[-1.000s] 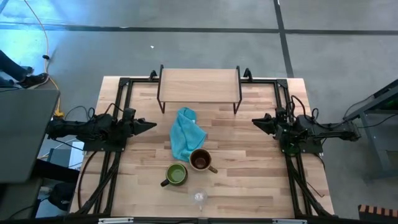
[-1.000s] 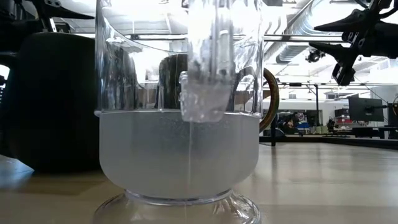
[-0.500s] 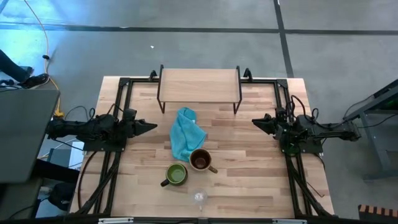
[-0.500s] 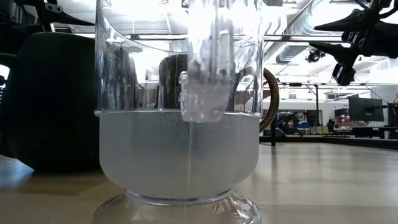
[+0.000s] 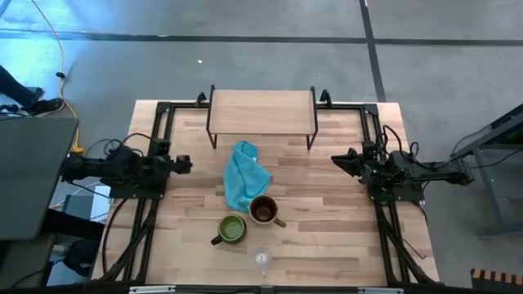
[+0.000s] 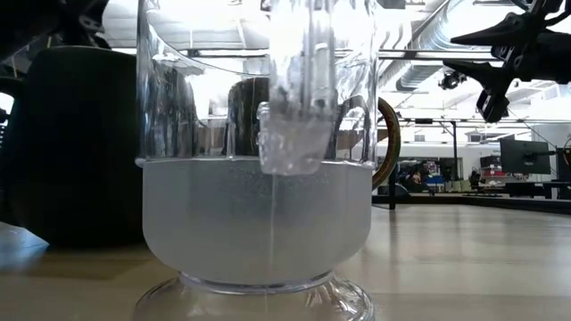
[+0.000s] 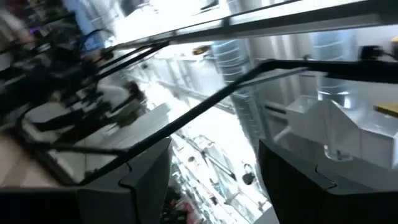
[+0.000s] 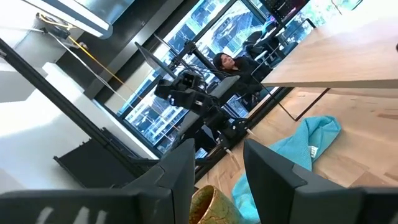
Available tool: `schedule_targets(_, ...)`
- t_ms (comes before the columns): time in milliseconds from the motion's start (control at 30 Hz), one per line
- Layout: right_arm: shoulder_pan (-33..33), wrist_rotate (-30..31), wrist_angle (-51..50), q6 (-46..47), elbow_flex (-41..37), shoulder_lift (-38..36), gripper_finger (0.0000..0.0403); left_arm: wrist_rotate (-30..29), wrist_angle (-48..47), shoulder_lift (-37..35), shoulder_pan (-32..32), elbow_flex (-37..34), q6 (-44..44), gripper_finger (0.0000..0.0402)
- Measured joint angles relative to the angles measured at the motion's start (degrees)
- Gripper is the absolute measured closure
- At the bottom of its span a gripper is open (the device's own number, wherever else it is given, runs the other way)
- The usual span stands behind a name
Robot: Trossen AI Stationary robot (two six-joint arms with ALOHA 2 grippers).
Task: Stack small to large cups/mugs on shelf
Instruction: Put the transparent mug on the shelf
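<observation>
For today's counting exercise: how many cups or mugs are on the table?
3. The brown-lined mug sits at the cloth's near end; the green-lined mug is beside it; the glass cup is by the front edge. None on the shelf.

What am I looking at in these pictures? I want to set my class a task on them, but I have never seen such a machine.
It is a robot with two dark arms at a wooden table. The overhead picture shows the left gripper and the right gripper, both open, empty and apart from everything. At the far edge stands a small shelf. A teal cloth lies mid-table. Nearer are an olive-tan mug, a dark mug with green inside and a tiny clear glass cup. The table-height picture looks straight through that glass cup, so it fills the frame. The other two pictures come from cameras on the wrists, looking past each arm's own fingers. Nothing is held or stacked yet.
</observation>
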Motion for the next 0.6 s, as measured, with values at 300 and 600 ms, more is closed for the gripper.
schedule_targets(300,0.0,0.4,0.0,-1.1,0.0,0.0,0.0275,0.6,4.6,10.1,-3.8,1.9,6.2,0.0177)
schedule_targets(600,0.0,0.6,0.0,-3.6,0.0,0.0,0.0275,1.0,0.0,26.7,-15.5,17.5,27.0,0.0177)
